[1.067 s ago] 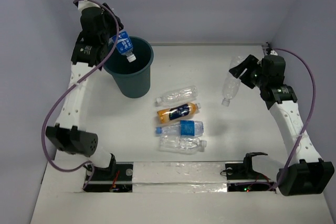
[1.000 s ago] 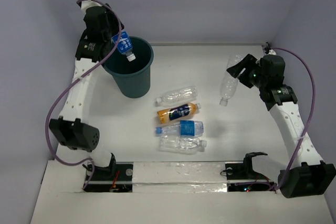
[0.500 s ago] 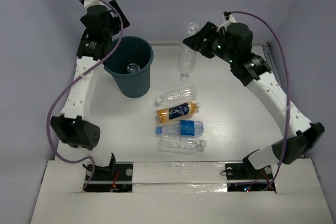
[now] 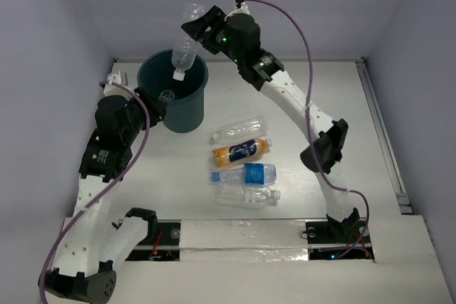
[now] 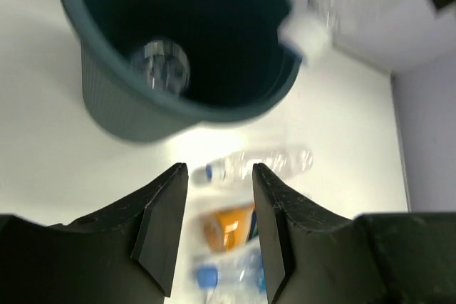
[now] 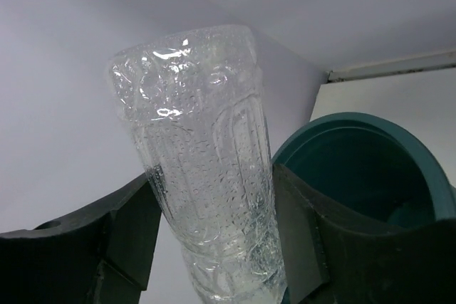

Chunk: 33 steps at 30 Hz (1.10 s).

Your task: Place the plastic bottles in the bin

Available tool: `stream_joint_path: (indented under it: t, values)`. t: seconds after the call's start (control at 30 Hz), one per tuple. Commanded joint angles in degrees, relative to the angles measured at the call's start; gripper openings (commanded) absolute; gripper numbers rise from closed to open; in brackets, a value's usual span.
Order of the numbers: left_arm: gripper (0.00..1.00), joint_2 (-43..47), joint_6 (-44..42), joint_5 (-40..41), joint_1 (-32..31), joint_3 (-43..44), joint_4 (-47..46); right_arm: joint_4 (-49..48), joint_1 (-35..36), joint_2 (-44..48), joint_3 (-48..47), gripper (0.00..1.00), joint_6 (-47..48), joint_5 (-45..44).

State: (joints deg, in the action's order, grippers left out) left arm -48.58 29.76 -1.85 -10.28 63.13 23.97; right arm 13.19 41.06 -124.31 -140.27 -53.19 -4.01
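The dark teal bin (image 4: pixel 188 116) stands at the back left. My right gripper (image 4: pixel 202 30) is shut on a clear bottle (image 4: pixel 184 42) and holds it cap down over the bin's far rim. The right wrist view shows that bottle (image 6: pixel 206 154) between the fingers, with the bin (image 6: pixel 427 170) below. One bottle (image 4: pixel 166 95) lies inside the bin, also seen in the left wrist view (image 5: pixel 162 69). My left gripper (image 4: pixel 151 102) is open and empty, just left of the bin (image 5: pixel 121 113). On the table lie a clear bottle (image 4: pixel 241 129), an orange bottle (image 4: pixel 242 151), a blue-labelled bottle (image 4: pixel 246 174) and another clear bottle (image 4: pixel 247 194).
The bottles on the table lie in a column right of the bin, near the middle. The left wrist view shows the nearest clear one (image 5: pixel 265 164) and the orange one (image 5: pixel 228 226) past my open fingers. Walls close the back and sides.
My left gripper let the blue-labelled bottle fall into the bin and drew back to the bin's near left. My right arm swung its clear bottle from the right side to above the bin.
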Motion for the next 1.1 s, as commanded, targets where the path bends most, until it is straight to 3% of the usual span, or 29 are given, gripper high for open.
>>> stream_joint_path:
  t: [0.0,0.13,0.17,0.27,0.37,0.47,0.5,0.57,0.6,0.63,0.67,0.7,0.87,0.93,1.0,1.07]
  values:
    - [0.38,4.52,2.06,-3.95,-0.7,-4.59,5.38,-3.52,1.13,-4.69,-6.94,0.66,-3.06,-6.97]
    - [0.5,8.23,1.27,-10.17,-1.93,-10.12,5.75,-5.1,2.18,-6.91,-6.86,0.81,-2.45,-6.62]
    - [0.6,8.5,0.14,-11.41,-2.8,-12.31,5.22,-5.54,2.18,-6.91,-6.69,0.83,-0.71,-5.84]
    - [0.74,7.54,-1.1,-12.13,-7.19,-14.7,3.55,-4.41,2.18,-6.21,-7.48,0.91,3.42,-4.51]
    - [0.77,3.76,-1.63,-8.19,-15.62,-13.48,1.44,-3.96,2.18,-1.49,-3.54,1.0,7.38,-5.57]
    - [0.75,-1.77,-2.6,-2.65,-22.75,-10.77,-0.93,-4.31,2.18,7.1,6.09,0.98,10.54,-5.92]
    - [0.74,-4.74,-3.04,-1.33,-23.89,-9.97,-1.46,-4.49,2.18,10.11,9.89,0.94,11.43,-6.18]
    - [0.71,-7.92,-5.32,0.79,-26.61,-8.47,-3.31,-6.24,1.66,17.31,19.37,0.55,13.97,-7.32]
    - [0.71,-11.07,-6.11,1.31,-27.33,-6.99,-4.18,-7.29,1.66,25.44,30.73,0.38,14.51,-7.68]
    - [0.7,-12.75,-7.86,1.32,-27.94,-6.28,-5.76,-8.96,0.96,29.61,36.58,0.13,14.78,-7.94]
    - [0.7,-14.34,-8.92,1.32,-28.47,-5.4,-6.64,-9.15,0.95,33.57,42.13,0.06,14.69,-7.94]
    - [0.7,-17.83,-9.89,2.36,-29.43,-3.82,-7.61,-8.8,0.26,37.52,52.36,0.02,14.08,-7.94]
    - [0.81,-29.45,-16.91,3.86,-31.38,3.9,-10.95,-1.6,-0.8,62.58,77.56,0.02,8.39,-9.61]
    - [0.84,-37.01,-19.64,3.69,-31.38,6.99,-12.1,3.83,-0.8,72.16,90.46,0.06,4.16,-8.47]
    - [0.85,-42.53,-22.1,3.78,-31.38,10.77,-12.01,6.83,-0.8,81.39,95.51,0.1,0.2,-8.29]
    - [0.86,-46.06,-23.34,3.87,-31.38,13.23,-11.93,10.43,-0.8,87.11,101.03,0.22,-2.17,-6.81]
